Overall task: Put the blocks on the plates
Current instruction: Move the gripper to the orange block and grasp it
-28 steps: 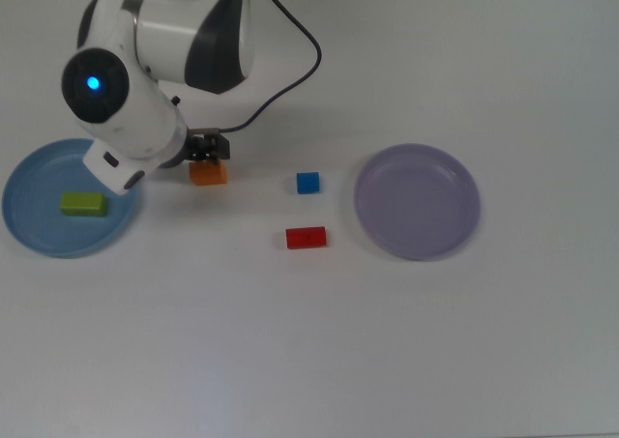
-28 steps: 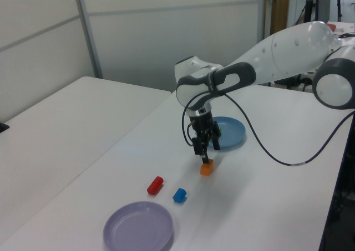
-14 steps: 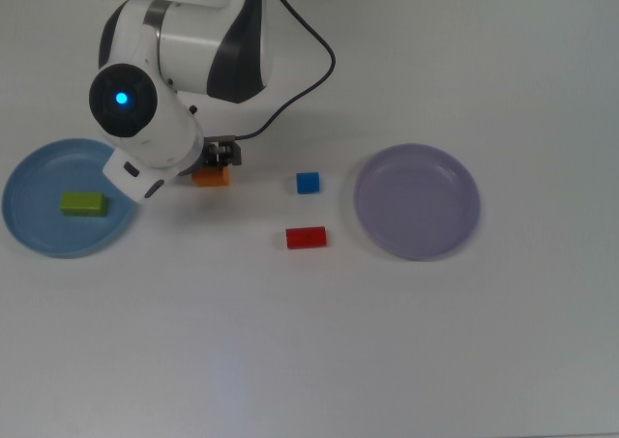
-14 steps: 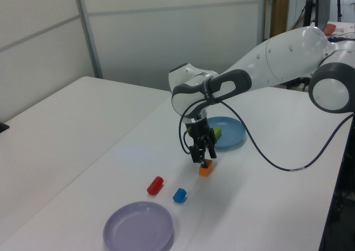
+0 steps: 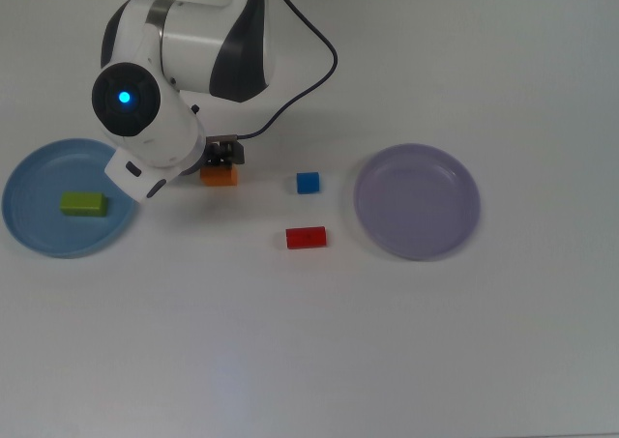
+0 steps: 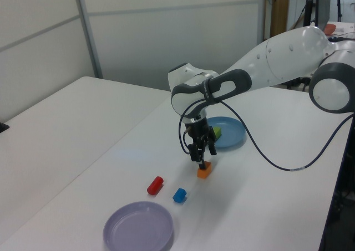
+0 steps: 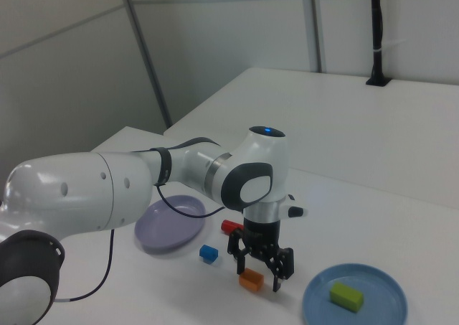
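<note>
The orange block (image 5: 221,176) lies on the table, partly under my gripper (image 5: 221,158) in the top view. My gripper (image 7: 259,273) is open, its fingertips low on either side of the orange block (image 7: 251,280). In the left view the gripper (image 6: 202,161) hangs just over that block (image 6: 203,172). A green block (image 5: 83,204) rests on the light blue plate (image 5: 39,235). The blue cube (image 5: 308,182) and red block (image 5: 306,237) lie on the table between the plates. Nothing lies on the lavender plate (image 5: 416,201).
The arm's white body (image 5: 164,61) and a black cable (image 5: 309,61) cover the table behind the orange block. White table surface stretches along the top view's lower half. In the right view the light blue plate (image 7: 373,307) sits near the table's front edge.
My gripper moved from beside the light blue plate toward the top view's right and came down over the orange block, which looks nudged slightly the same way.
</note>
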Robot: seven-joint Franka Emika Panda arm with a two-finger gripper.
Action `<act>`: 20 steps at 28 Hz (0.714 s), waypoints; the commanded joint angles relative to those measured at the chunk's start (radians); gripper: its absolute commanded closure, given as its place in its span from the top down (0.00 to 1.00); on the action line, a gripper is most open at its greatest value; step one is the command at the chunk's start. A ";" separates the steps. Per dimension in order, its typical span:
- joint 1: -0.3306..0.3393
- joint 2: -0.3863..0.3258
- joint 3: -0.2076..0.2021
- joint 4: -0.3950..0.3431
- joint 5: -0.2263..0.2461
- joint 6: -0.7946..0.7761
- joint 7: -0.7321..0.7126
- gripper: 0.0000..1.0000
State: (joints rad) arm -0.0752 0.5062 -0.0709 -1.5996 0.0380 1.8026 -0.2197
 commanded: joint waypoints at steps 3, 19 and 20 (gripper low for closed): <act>0.006 -0.017 0.002 -0.014 -0.013 0.001 0.016 1.00; 0.012 -0.009 0.031 -0.022 -0.013 0.018 0.025 0.42; 0.012 -0.009 0.031 -0.022 -0.013 0.018 0.025 0.37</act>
State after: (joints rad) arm -0.0678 0.5072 -0.0411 -1.6037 0.0380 1.8026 -0.2134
